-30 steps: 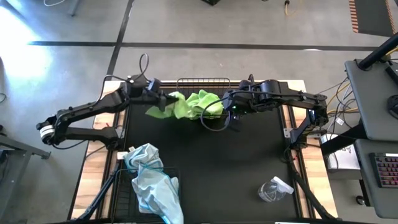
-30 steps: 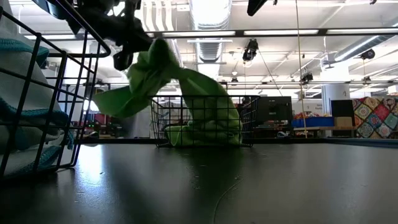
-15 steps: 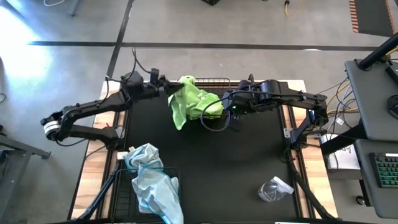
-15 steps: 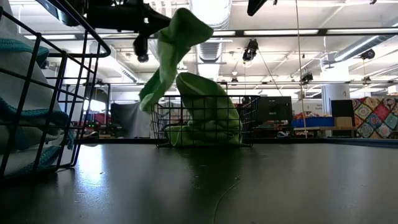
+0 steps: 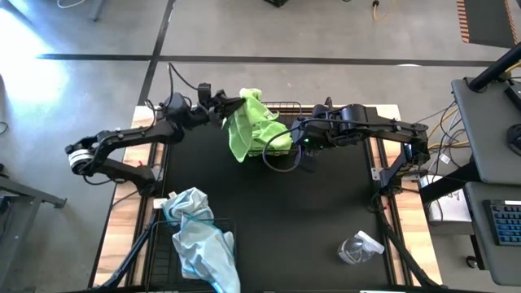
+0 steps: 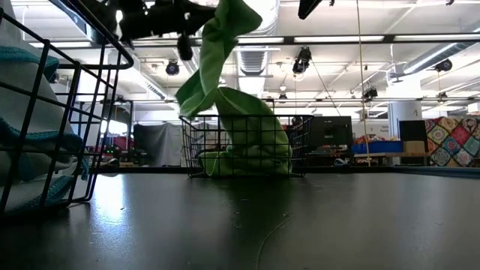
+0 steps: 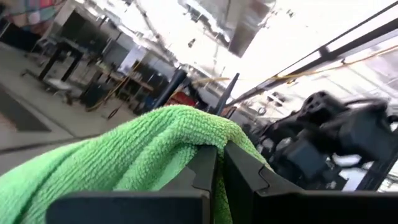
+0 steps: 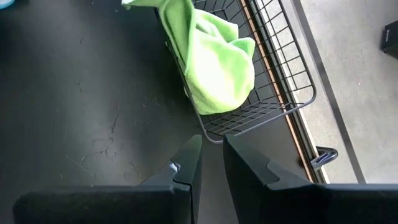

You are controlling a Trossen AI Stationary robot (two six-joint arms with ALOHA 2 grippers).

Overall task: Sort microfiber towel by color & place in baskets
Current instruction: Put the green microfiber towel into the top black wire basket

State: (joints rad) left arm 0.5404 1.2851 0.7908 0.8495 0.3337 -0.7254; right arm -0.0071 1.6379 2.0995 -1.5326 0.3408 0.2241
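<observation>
My left gripper (image 5: 230,103) is shut on a lime green microfiber towel (image 5: 244,129), held high over the left end of the far black wire basket (image 5: 286,104). The towel (image 6: 204,71) hangs down toward the basket's rim. Another green towel (image 8: 225,74) lies heaped in that basket and bulges over its near rim. My right gripper (image 8: 211,158) hovers just to the near side of the basket, slightly open and holding nothing. Pale blue towels (image 5: 199,240) fill the second basket (image 5: 159,238) at the near left. My left gripper pinches a bunched fold at the green towel's upper end (image 7: 202,142) between its two fingers. The fingers come from the table's left, about level and tipped a little upward. The towel drapes over the fingertips and hangs slack below them, clear of the table.
A small clear plastic wrapper (image 5: 358,248) lies on the black mat at the near right. The blue-towel basket (image 6: 71,120) stands close to the low camera at the left. The middle of the black mat (image 5: 285,212) is bare.
My left gripper has risen and gone toward the far edge and the right, to the far basket, tipping its fingers upward. The green towel, earlier spread out to the left of the basket, has swung in and now hangs narrow below the gripper at the basket's left end.
</observation>
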